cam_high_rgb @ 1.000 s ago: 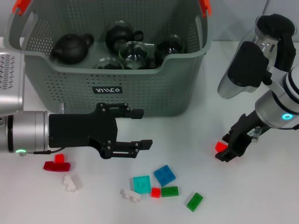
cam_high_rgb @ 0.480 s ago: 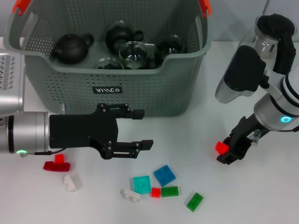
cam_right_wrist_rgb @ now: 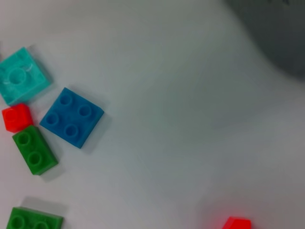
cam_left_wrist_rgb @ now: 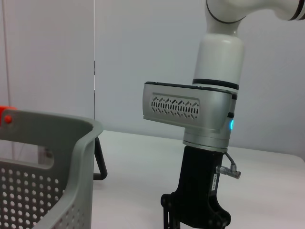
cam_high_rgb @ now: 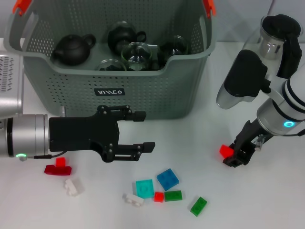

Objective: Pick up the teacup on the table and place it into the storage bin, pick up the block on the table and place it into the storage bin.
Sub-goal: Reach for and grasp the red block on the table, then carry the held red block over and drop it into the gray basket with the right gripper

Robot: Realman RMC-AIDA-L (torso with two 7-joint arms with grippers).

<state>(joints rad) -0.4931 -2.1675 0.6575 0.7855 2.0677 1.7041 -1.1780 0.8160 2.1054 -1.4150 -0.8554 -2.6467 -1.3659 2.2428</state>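
Note:
The grey storage bin (cam_high_rgb: 143, 90) stands at the back centre, with glass teacups (cam_high_rgb: 136, 52) and dark teapots (cam_high_rgb: 71, 49) inside it. A small red block (cam_high_rgb: 225, 150) lies on the white table at the right, and my right gripper (cam_high_rgb: 234, 155) is down at the table right against it. That red block (cam_right_wrist_rgb: 237, 223) shows at the edge of the right wrist view. My left gripper (cam_high_rgb: 144, 131) hovers open and holds nothing, in front of the bin and above the table. The bin's corner (cam_left_wrist_rgb: 71, 157) shows in the left wrist view.
Loose blocks lie near the front: teal (cam_high_rgb: 144, 188), blue (cam_high_rgb: 167, 179), green (cam_high_rgb: 198, 206), white (cam_high_rgb: 74, 186) and a red piece (cam_high_rgb: 57, 168). A clear jug with a black handle (cam_high_rgb: 276, 33) stands at the back right, behind my right arm.
My right arm's upper part has swung left, and its gripper has shifted slightly at the red block. The block stays put. The left arm has not moved.

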